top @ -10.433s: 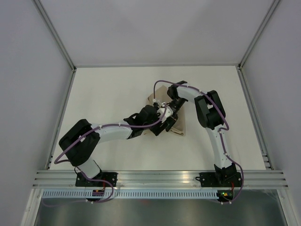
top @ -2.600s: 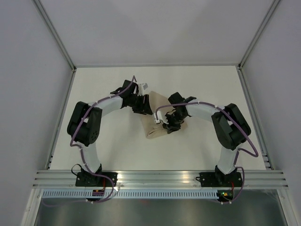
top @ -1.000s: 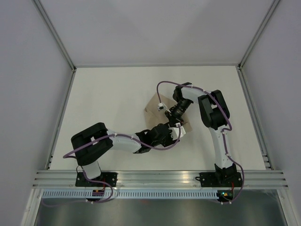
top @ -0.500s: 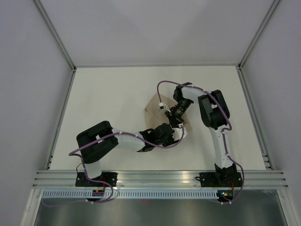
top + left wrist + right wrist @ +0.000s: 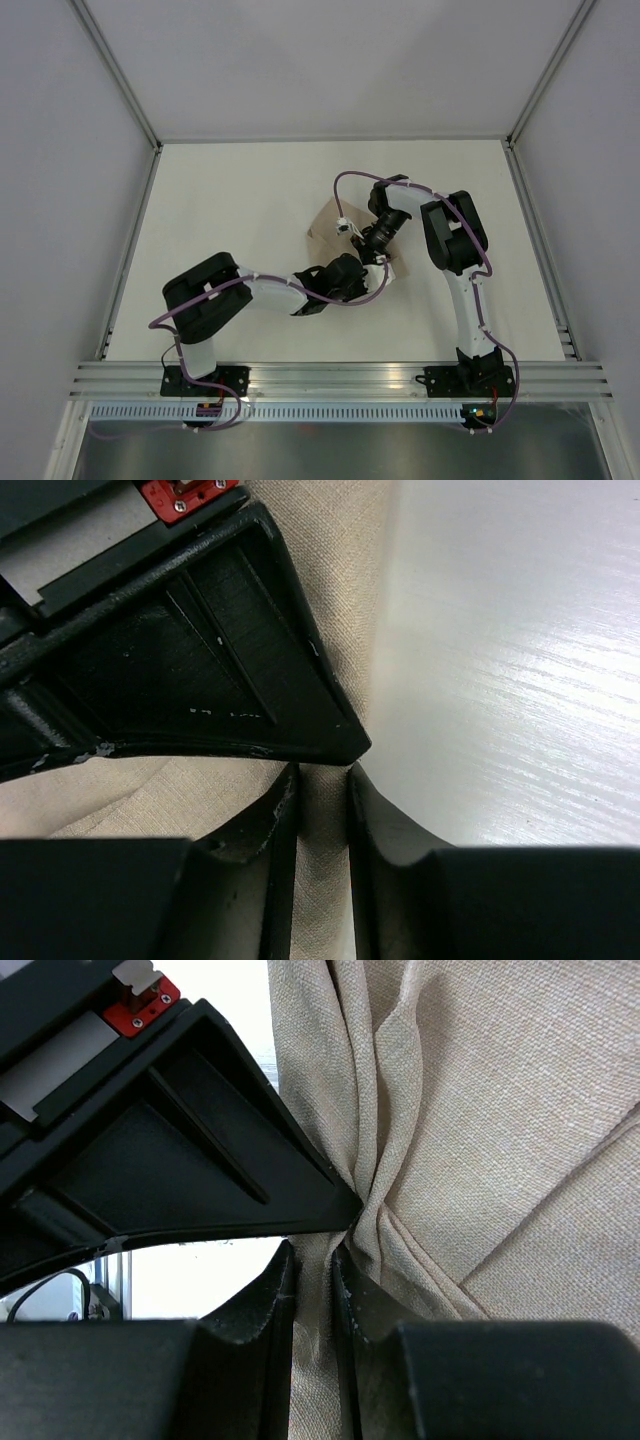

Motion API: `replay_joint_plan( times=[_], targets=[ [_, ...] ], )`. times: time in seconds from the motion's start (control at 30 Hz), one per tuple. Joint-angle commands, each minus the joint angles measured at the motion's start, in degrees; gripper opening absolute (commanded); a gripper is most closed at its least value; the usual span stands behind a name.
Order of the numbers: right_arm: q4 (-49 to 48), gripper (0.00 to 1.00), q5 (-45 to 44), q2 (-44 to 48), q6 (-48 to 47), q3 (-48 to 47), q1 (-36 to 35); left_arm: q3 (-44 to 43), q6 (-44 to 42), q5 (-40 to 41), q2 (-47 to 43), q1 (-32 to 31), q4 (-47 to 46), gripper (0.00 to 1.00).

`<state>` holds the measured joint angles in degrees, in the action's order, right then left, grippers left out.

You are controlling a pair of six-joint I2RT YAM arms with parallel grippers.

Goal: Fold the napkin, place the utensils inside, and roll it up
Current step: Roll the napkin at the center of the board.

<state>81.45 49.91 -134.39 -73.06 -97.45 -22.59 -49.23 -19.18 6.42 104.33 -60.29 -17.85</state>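
Observation:
The tan napkin [image 5: 322,225] lies crumpled mid-table, largely covered by both arms. In the right wrist view the napkin [image 5: 500,1110] gathers into twisted folds that run down between the fingers, and my right gripper [image 5: 312,1250] is shut on that bunch. My right gripper [image 5: 378,250] sits over the cloth's right part. My left gripper [image 5: 372,274] meets the cloth's near right edge just below it. The left wrist view has a strip of napkin [image 5: 340,550] filling the narrow gap of my left gripper [image 5: 323,772], shut on it. No utensils are in view.
The white table [image 5: 220,200] is bounded by grey walls and aluminium rails [image 5: 340,378] along the near edge. Purple cables loop over both arms. The bare tabletop [image 5: 520,660] lies directly right of the cloth's edge.
My left arm has slid down and right to the napkin's near edge, and its jaws have narrowed from wide onto the cloth. The right arm has stayed put, still pinching.

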Motion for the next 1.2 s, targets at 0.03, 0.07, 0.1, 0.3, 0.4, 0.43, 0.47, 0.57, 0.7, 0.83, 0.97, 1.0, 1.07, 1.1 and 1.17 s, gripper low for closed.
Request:
replay_joint_plan(
  times=[0.03,0.07,0.1,0.3,0.4,0.43,0.47,0.57,0.7,0.83,0.97,1.0,1.07,1.1,1.17],
  targets=[
    [1.3,0.16,-1.0,-2.2,-2.8,-0.9,0.4,-2.1,0.7,-3.3,2.2,1.8,4.7,0.08],
    [1.1,0.18,-1.0,-2.0,-2.5,-0.8,0.4,-2.2,0.8,-4.0,2.4,2.1,5.4,0.07],
    [1.2,0.20,-0.9,-1.8,-2.5,-0.8,0.4,-2.4,1.0,-4.9,2.2,2.4,5.7,0.06],
    [-5.9,0.51,1.8,5.7,2.5,4.5,1.6,-6.7,2.6,-15.4,3.2,5.1,14.5,0.02],
    [-16.4,0.59,2.2,12.3,10.9,10.4,2.3,-9.6,3.0,-19.8,3.9,6.6,20.6,0.02],
    [-20.2,0.60,1.7,14.3,13.8,12.5,2.5,-11.1,3.4,-20.8,4.4,7.4,21.7,0.02],
    [-29.5,0.62,-0.7,18.7,17.7,14.9,2.6,-11.8,3.9,-21.8,4.6,7.7,22.8,0.02],
    [-47.4,0.69,-5.7,26.6,29.7,24.4,2.7,-14.0,4.8,-25.4,5.5,8.9,26.8,0.02],
    [-59.1,0.72,-12.4,31.5,38.4,31.8,3.4,-14.7,6.1,-29.9,6.4,9.7,28.0,0.02],
    [-64.7,0.72,-14.3,33.7,42.5,34.2,6.1,-15.9,7.3,-33.7,7.7,11.3,29.8,0.02],
    [-67.5,0.72,-15.0,37.3,43.5,36.6,10.2,-18.5,9.4,-36.4,9.8,12.9,33.8,0.02],
    [-68.9,0.72,-16.4,38.2,44.1,39.2,10.6,-21.0,9.8,-38.7,11.5,13.4,35.2,0.02],
    [-72.8,0.72,-19.5,41.2,44.3,41.9,10.9,-23.7,10.6,-40.4,13.3,14.4,38.5,0.02],
    [-73.7,0.72,-19.8,41.9,44.5,44.2,11.2,-25.5,10.7,-41.4,14.3,14.6,40.3,0.02],
    [-76.1,0.73,-23.5,42.8,45.5,45.9,11.8,-26.3,10.8,-43.1,14.9,14.9,41.2,0.02]
  ],
)
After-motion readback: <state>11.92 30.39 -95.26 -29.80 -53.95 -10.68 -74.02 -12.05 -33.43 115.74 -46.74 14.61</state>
